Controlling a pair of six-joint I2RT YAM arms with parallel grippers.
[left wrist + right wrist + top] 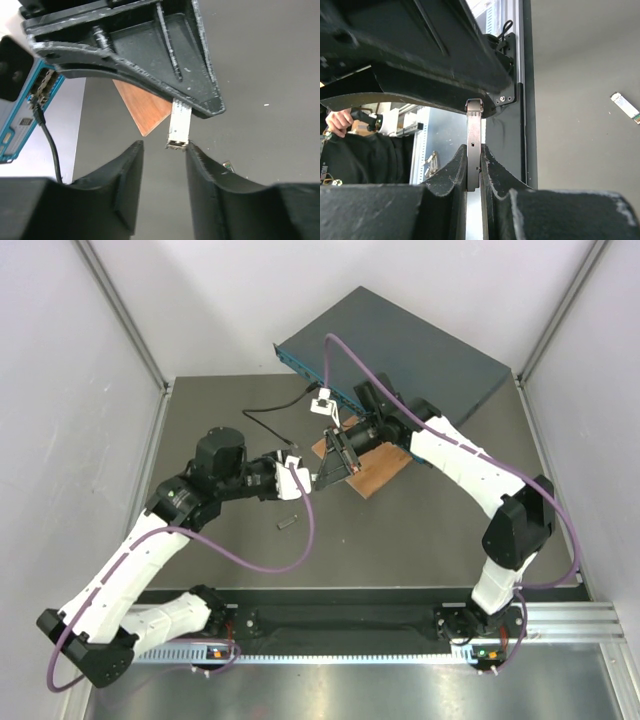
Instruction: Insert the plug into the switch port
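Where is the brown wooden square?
Top view: the wooden board lies mid-table, just in front of the blue switch, partly under the right hand.

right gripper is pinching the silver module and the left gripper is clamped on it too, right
Not quite. The right gripper does pinch the silver module, but the left gripper is open, its fingers spread apart near the module's tip. The left wrist view shows it.

left hand (165,161): fingers apart | right hand (474,156): fingers pinched together
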